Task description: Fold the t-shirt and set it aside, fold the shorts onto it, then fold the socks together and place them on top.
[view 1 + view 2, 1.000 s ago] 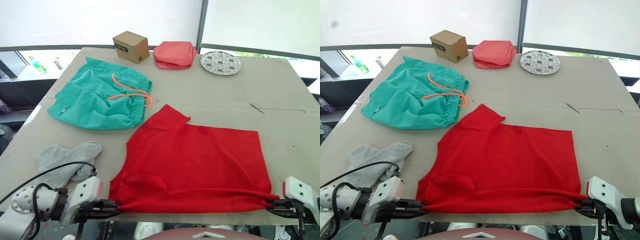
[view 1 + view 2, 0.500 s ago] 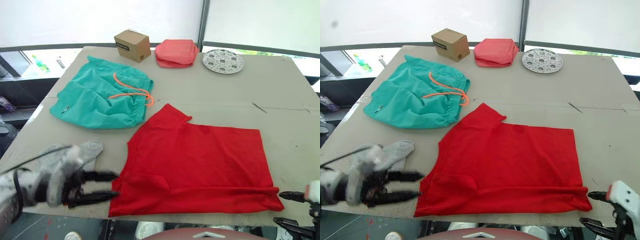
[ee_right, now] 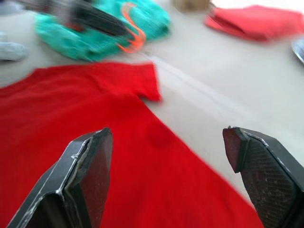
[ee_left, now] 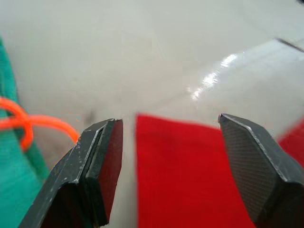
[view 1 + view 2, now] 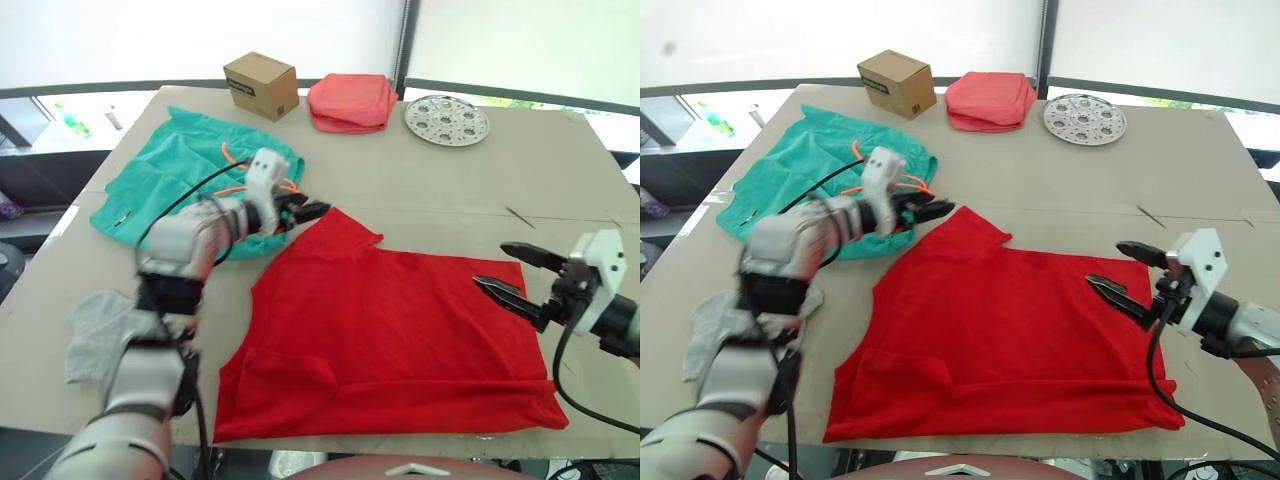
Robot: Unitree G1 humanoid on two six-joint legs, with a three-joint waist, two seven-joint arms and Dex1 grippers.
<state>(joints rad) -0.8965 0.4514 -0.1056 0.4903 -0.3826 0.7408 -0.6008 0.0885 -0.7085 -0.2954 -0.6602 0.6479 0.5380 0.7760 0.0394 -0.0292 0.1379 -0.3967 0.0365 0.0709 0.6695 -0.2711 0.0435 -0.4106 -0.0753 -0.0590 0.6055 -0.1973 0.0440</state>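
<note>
From the head camera, the shirt (image 5: 395, 335) lies flat on the near half of the table (image 5: 560, 180), a broad bright red sheet of soft knit with its near edge already doubled into a narrow band, so the first step, folding the shirt, looks to be in hand. The left gripper (image 5: 306, 212) hovers at the shirt's far left corner, a small sleeve flap, jaws open and empty; the right gripper (image 5: 512, 271) hangs over the far right edge, jaws spread wide, holding nothing. The next move probably calls for both to pinch those far corners together and draw them toward the near edge evenly, since limp cloth will sag and skew if one side leads. The shorts (image 5: 185, 190), crinkled teal with a gathered waist and thin orange cord, sit far left, partly behind the left arm; the grey socks (image 5: 95, 330), soft and lumpy, lie near left. A cardboard box (image 5: 260, 85), a folded pink cloth (image 5: 350, 102) and a perforated metal disc (image 5: 447, 119) line the far edge. In the left wrist view, textured black fingers (image 4: 102, 168) frame the red corner beside the cord (image 4: 28, 124). In the right wrist view, the fingers (image 3: 88, 178) straddle smooth red fabric above bare table.
</note>
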